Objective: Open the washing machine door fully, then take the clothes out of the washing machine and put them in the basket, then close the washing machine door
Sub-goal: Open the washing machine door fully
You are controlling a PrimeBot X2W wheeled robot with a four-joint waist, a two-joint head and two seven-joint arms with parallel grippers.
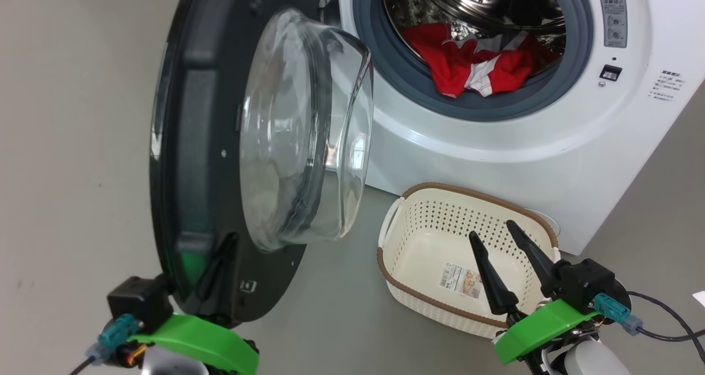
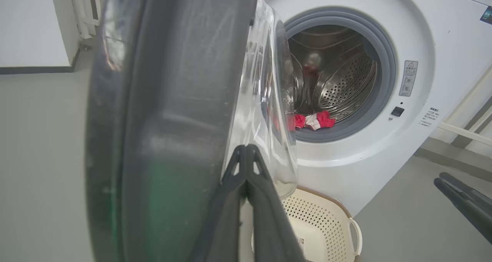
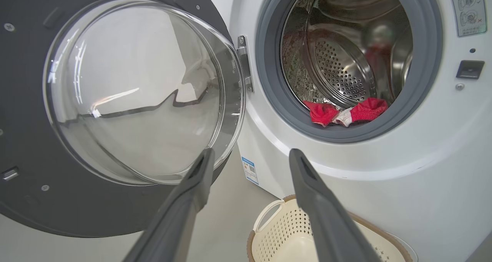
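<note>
The washing machine door (image 1: pixel 187 143) stands swung out to the left, its glass bowl (image 1: pixel 308 127) facing the machine. My left gripper (image 1: pixel 228 243) is shut, with its tips (image 2: pixel 246 149) close against the door's (image 2: pixel 173 119) inner black rim beside the glass; nothing sits between the fingers. The red and white clothes (image 1: pixel 473 66) lie at the front of the steel drum of the washing machine (image 1: pixel 495 143). My right gripper (image 1: pixel 495 229) hangs open above the basket (image 1: pixel 479 192), which holds nothing. In the right wrist view the open gripper (image 3: pixel 251 154) points at the machine's front below the clothes (image 3: pixel 346 114).
The basket (image 3: pixel 269 223) stands on the grey floor right in front of the machine, below the drum opening and right of the door (image 3: pixel 23 139). A white wall with a dark skirting (image 2: pixel 34 67) runs behind at the left. A black cable (image 1: pixel 666 320) trails from my right wrist.
</note>
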